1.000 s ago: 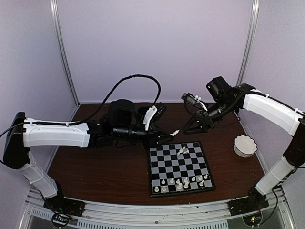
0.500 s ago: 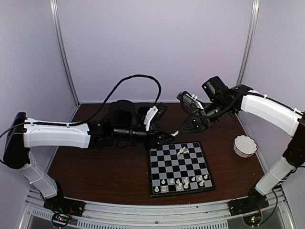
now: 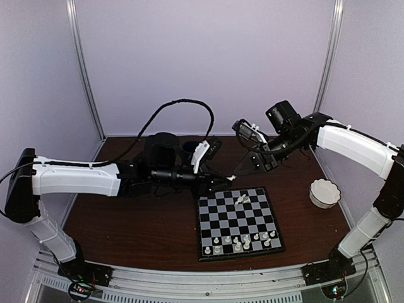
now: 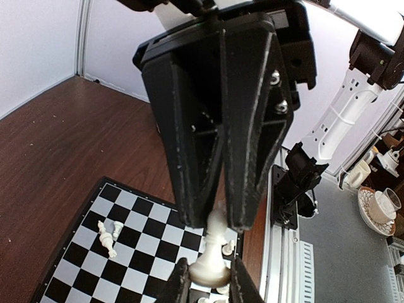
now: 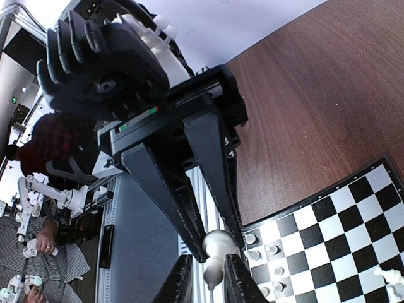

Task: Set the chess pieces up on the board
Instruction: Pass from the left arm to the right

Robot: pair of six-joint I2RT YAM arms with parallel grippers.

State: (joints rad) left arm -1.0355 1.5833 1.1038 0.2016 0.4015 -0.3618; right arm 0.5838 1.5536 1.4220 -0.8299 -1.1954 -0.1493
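Note:
A white chess piece (image 3: pixel 232 177) hangs in the air near the middle of the board's far edge, held by my left gripper. My left gripper (image 3: pixel 228 179) is shut on its wide base (image 4: pixel 211 268). My right gripper (image 3: pixel 237 174) comes from the opposite side, and its fingers (image 4: pixel 252 164) are still open around the slim top (image 5: pixel 214 271). Several chess pieces (image 3: pixel 243 240) stand along the board's near rows. Two more (image 3: pixel 241 199) lie tipped over near its far edge, also seen in the left wrist view (image 4: pixel 108 235).
A white scalloped bowl (image 3: pixel 324 193) sits right of the board. A dark round object (image 3: pixel 163 146) and a looping black cable (image 3: pixel 180 104) are behind the left arm. Brown tabletop (image 3: pixel 126 221) stretches left of the board.
My right gripper has moved left to meet the left gripper, and its jaws have narrowed around the piece's top. The left arm has stayed still.

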